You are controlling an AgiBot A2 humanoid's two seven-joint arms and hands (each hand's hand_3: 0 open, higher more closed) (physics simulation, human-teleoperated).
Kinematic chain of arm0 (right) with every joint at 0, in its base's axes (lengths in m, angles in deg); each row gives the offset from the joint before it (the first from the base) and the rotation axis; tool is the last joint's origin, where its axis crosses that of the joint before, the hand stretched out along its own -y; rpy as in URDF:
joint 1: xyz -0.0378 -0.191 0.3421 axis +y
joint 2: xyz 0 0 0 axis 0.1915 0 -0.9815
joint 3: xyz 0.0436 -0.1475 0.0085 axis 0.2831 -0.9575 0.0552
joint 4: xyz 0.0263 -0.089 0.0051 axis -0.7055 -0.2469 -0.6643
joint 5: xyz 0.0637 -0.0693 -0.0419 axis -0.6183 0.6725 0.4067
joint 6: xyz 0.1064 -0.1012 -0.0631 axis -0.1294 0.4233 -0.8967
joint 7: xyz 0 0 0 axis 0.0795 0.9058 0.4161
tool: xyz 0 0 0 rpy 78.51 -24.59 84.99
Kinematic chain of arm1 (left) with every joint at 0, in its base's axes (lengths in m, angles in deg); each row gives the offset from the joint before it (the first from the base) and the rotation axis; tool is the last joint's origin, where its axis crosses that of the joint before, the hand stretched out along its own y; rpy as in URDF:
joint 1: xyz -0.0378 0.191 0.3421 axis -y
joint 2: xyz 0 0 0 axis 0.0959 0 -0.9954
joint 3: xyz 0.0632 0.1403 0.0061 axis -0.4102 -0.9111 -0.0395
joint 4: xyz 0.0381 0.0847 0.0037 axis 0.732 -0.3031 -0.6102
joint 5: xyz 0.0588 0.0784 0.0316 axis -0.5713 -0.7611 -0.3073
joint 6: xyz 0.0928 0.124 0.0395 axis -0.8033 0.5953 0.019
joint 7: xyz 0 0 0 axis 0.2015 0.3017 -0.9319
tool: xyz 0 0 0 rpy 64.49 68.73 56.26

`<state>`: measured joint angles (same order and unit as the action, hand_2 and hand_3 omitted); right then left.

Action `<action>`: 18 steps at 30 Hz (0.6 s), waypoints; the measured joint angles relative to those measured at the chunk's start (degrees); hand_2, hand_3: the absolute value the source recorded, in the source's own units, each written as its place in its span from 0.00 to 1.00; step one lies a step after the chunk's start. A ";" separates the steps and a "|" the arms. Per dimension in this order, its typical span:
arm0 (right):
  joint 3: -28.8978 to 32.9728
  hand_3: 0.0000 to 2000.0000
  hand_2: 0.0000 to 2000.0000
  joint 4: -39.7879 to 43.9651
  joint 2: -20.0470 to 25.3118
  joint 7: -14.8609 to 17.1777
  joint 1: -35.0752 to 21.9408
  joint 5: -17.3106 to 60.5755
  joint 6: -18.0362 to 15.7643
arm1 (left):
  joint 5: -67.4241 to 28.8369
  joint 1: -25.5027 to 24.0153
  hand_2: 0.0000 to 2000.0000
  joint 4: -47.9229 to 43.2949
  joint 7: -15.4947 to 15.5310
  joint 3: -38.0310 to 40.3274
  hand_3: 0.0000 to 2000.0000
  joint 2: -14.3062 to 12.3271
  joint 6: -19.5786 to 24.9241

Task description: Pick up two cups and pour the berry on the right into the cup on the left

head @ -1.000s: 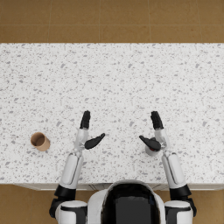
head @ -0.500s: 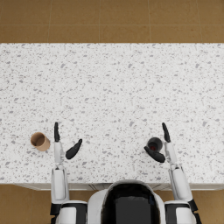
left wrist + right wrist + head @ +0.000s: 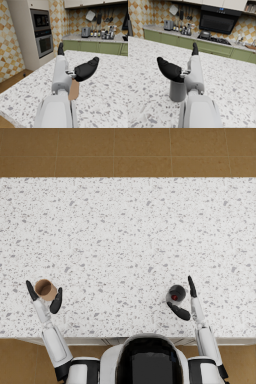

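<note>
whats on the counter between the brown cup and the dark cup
Nothing: in the head view, only bare speckled counter lies between the brown cup and the dark cup.

No readable text, labels, brands, numbers or signs in any of my views. My cups and the table carry no print that I can see. The background oven and range hood have small lit panels, too blurred to read.
</note>
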<state>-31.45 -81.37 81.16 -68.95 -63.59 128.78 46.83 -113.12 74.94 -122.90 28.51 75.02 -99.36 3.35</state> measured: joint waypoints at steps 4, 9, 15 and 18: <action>0.13 0.00 0.00 1.21 0.23 0.00 1.30 0.00 0.00 | 0.00 -0.07 0.00 3.35 0.00 -0.04 0.00 -0.48 0.00; -1.57 0.00 0.00 4.09 0.61 0.00 2.11 0.00 0.00 | 0.00 0.03 0.00 7.69 0.00 -0.09 0.00 -0.94 0.00; -2.53 0.00 0.00 8.39 1.33 0.00 2.06 -0.01 0.00 | 0.00 0.92 0.00 11.51 0.00 -0.55 0.00 -0.99 0.00; -2.82 0.00 0.00 10.25 1.90 0.00 1.33 -0.01 0.00 | 0.00 1.77 0.00 14.19 0.00 -1.44 0.00 -0.82 0.00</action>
<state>-34.27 -71.12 83.06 -68.95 -62.26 128.77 46.83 -113.11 76.71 -108.71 28.51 73.57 -100.18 3.35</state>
